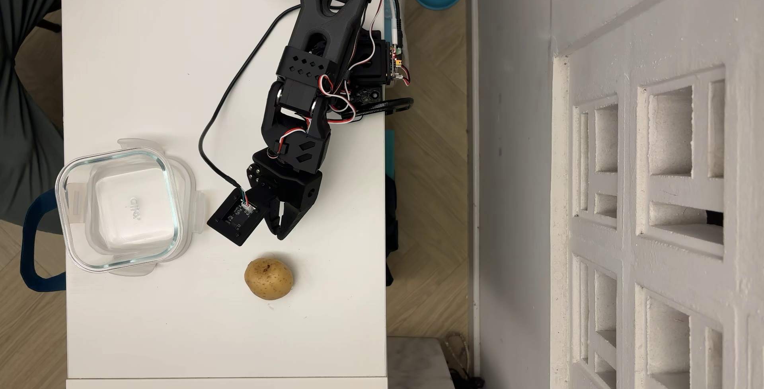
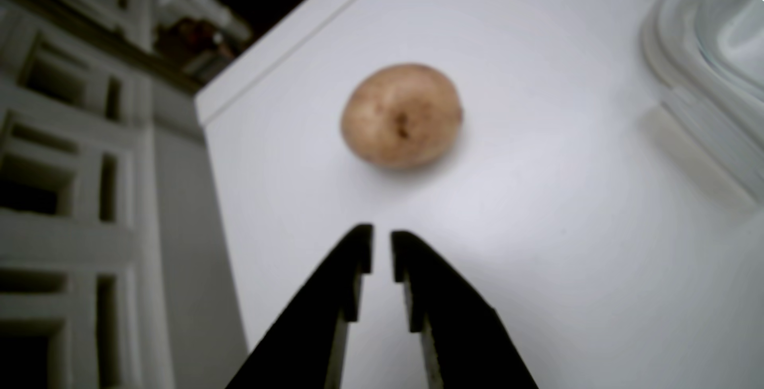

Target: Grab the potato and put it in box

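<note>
The potato, tan with dark speckles and a brown spot, lies on the white table. In the wrist view it sits a short way ahead of the fingertips, blurred. My black gripper hovers just above the potato in the overhead view, apart from it; its jaws are nearly together with a thin gap and hold nothing. The clear glass box stands empty at the table's left edge, and its wall shows at the top right of the wrist view.
The box rests on a translucent plastic lid with snap flaps, also in the wrist view. A black cable loops over the table to the wrist camera. The table's right edge runs well clear of the potato.
</note>
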{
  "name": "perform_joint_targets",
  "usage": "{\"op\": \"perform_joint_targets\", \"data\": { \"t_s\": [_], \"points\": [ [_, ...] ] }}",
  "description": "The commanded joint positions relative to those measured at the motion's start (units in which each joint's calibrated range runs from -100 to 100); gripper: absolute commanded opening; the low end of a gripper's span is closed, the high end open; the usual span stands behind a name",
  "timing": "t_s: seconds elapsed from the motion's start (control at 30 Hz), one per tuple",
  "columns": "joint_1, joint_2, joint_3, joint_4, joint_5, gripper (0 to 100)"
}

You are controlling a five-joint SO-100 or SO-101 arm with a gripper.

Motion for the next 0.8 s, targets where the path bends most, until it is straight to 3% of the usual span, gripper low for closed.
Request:
{"op": "perform_joint_targets", "data": {
  "t_s": [0.0,0.77],
  "points": [
    [0.64,0.11,-0.43,0.18,-0.24,3],
    [0.33,0.11,-0.43,0.18,-0.43,3]
  ]
}}
